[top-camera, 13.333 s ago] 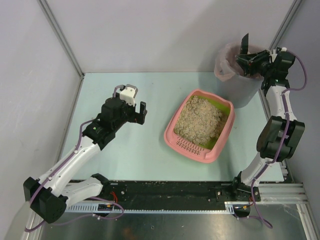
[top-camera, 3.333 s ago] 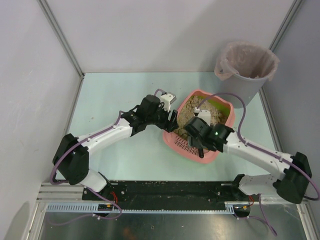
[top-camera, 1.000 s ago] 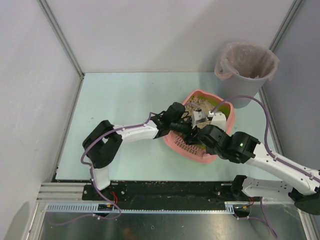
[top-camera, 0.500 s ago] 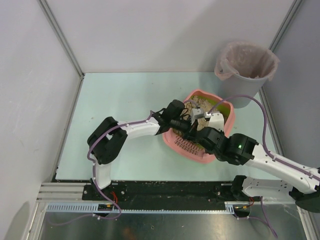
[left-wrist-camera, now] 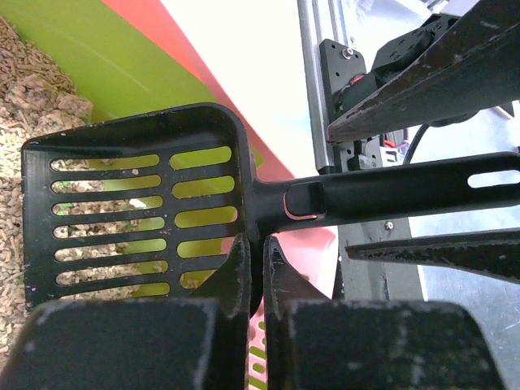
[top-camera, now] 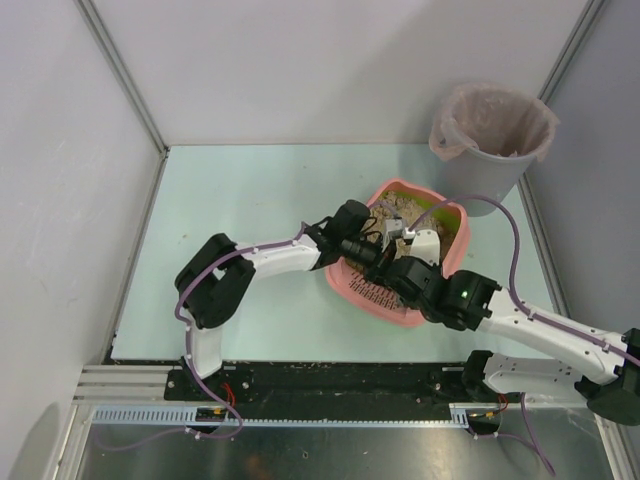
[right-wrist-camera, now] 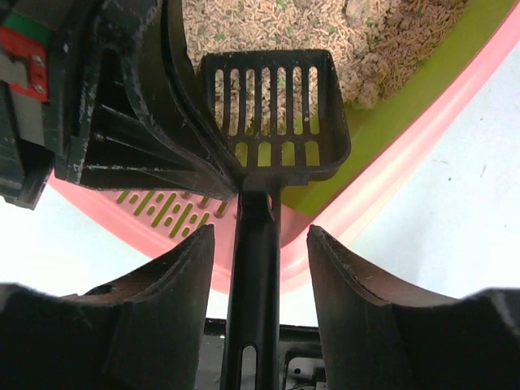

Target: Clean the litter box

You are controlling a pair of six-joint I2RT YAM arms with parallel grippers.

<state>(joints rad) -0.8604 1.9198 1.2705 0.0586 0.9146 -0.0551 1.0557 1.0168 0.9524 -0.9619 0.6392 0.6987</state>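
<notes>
The pink litter box (top-camera: 457, 247) lies mid-table, with a green lining and beige litter (right-wrist-camera: 382, 41). A black slotted scoop (left-wrist-camera: 138, 211) hangs over its slotted near end. My left gripper (left-wrist-camera: 258, 244) is shut on the scoop's rear wall, where the handle (left-wrist-camera: 390, 191) joins. In the top view this gripper (top-camera: 370, 250) reaches in from the left. My right gripper (right-wrist-camera: 258, 234) is open. Its fingers (right-wrist-camera: 175, 276) stand on either side of the handle without touching it. The top view shows the right gripper (top-camera: 400, 272) over the box's near end, and the scoop is mostly hidden there.
A grey bucket (top-camera: 490, 150) lined with a pinkish bag stands at the back right, beyond the box. Grey walls close in the pale green table (top-camera: 250, 190) at the left, back and right. The arms' base rail (top-camera: 340, 385) runs along the near edge.
My left gripper has closed on the scoop. My right gripper has opened and let go of the handle. The right wrist has moved far from the bucket toward the near edge.
</notes>
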